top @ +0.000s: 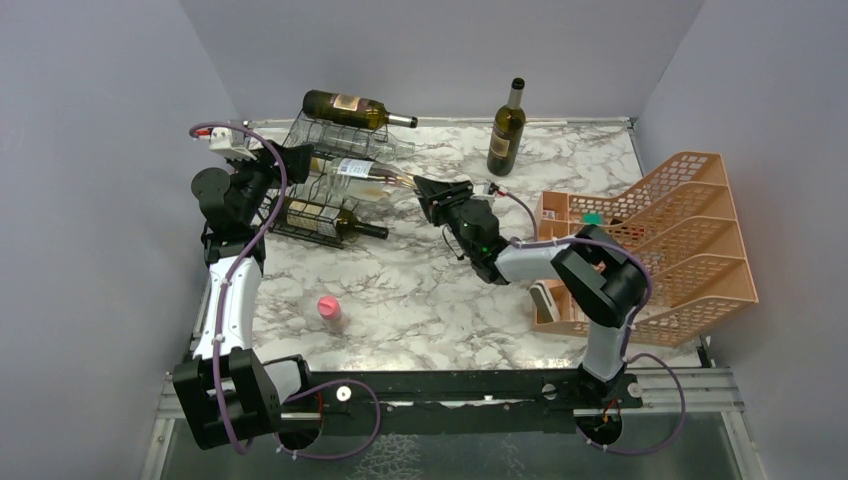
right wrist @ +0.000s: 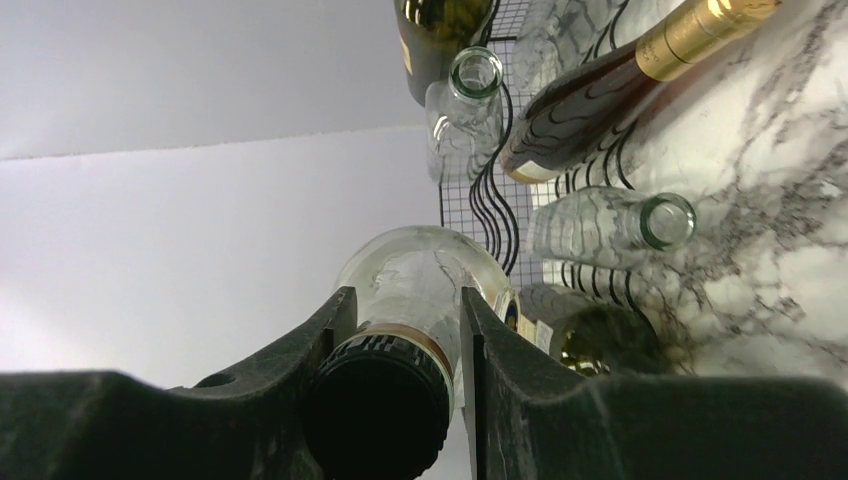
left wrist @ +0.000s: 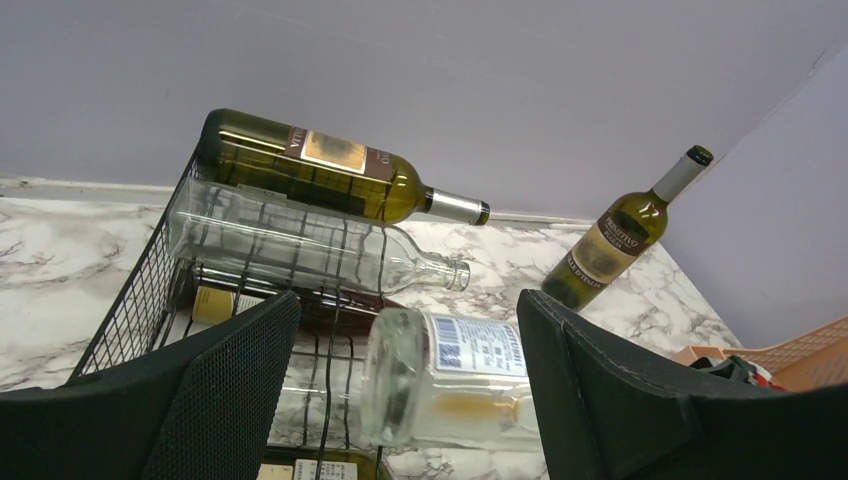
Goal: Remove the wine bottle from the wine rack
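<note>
Clearly, the right gripper [right wrist: 405,310] is clenched on the capped neck of a clear wine bottle [right wrist: 420,268] with a blue and white label. This bottle lies on its side across the middle of the black wire rack [left wrist: 130,300], and its neck sticks out on the right side. At the other end, the left gripper [left wrist: 407,310] is released, with its fingers near the bottle's base; I cannot tell if they touch it. A dark green bottle [left wrist: 310,165] lies on top of the rack, with an empty clear bottle [left wrist: 300,245] just under it. Farther right, another green bottle [top: 506,130] stands upright on the marble tabletop [top: 420,290], near a peach organizer [top: 690,230].
</note>
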You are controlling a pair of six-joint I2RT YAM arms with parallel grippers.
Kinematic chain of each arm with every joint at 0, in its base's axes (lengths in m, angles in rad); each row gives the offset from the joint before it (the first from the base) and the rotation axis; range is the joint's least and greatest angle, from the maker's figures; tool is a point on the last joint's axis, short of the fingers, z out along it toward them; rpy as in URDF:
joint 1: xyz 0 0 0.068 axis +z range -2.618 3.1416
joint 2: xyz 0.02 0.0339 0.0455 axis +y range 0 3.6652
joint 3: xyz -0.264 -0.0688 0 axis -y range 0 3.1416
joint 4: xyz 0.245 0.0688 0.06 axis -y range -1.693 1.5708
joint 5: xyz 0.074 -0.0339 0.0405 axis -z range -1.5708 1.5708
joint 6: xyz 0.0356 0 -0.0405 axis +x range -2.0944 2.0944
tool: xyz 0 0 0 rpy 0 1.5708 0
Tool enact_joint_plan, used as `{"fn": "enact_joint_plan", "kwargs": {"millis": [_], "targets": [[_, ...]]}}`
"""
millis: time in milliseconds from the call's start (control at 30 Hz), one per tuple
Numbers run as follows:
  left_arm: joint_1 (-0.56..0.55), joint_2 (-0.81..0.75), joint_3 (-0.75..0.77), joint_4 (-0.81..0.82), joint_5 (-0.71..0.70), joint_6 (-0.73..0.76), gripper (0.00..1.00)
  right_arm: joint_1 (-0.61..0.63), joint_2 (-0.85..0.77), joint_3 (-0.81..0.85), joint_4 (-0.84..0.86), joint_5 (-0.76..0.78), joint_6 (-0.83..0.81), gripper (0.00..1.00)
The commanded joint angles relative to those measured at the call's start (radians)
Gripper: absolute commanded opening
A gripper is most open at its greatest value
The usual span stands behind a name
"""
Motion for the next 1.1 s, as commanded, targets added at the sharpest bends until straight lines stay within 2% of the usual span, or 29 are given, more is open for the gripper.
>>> {"fn": "enact_joint_plan", "kwargs": {"millis": [0, 233, 333, 467, 533, 633, 800, 933, 1067], "targets": [[0.006, -0.002, 0.025, 0.03, 0.02, 0.006, 0.85, -0.035, -0.221, -0.066, 0.23, -0.081, 0.088, 0.03], [-0.001, -0.002, 0.024, 0.029, 0.022, 0.002, 0.85, -0.134, -0.545, -0.234, -0.056, -0.123, 0.012, 0.04], [-0.015, 0.0, 0.023, 0.03, 0.02, -0.001, 0.85, -0.231, -0.687, -0.255, -0.274, -0.172, -0.046, 0.03], [-0.042, -0.001, 0.021, 0.029, 0.021, 0.006, 0.85, -0.337, -0.821, -0.173, -0.599, -0.23, -0.254, 0.02], [-0.047, 0.001, 0.021, 0.029, 0.021, 0.006, 0.85, -0.384, -0.846, -0.138, -0.703, -0.26, -0.369, 0.01], [-0.051, 0.004, 0.021, 0.029, 0.019, 0.002, 0.85, -0.435, -0.82, -0.067, -0.781, -0.311, -0.554, 0.01], [-0.068, 0.008, 0.024, 0.029, 0.027, -0.005, 0.85, -0.465, -0.674, 0.118, -0.881, -0.383, -0.904, 0.01], [-0.068, 0.014, 0.024, 0.029, 0.027, -0.01, 0.85, -0.48, -0.582, 0.243, -0.899, -0.44, -1.088, 0.01], [-0.069, 0.023, 0.028, 0.03, 0.037, -0.025, 0.85, -0.48, -0.5, 0.382, -0.974, -0.412, -1.257, 0.01]]}}
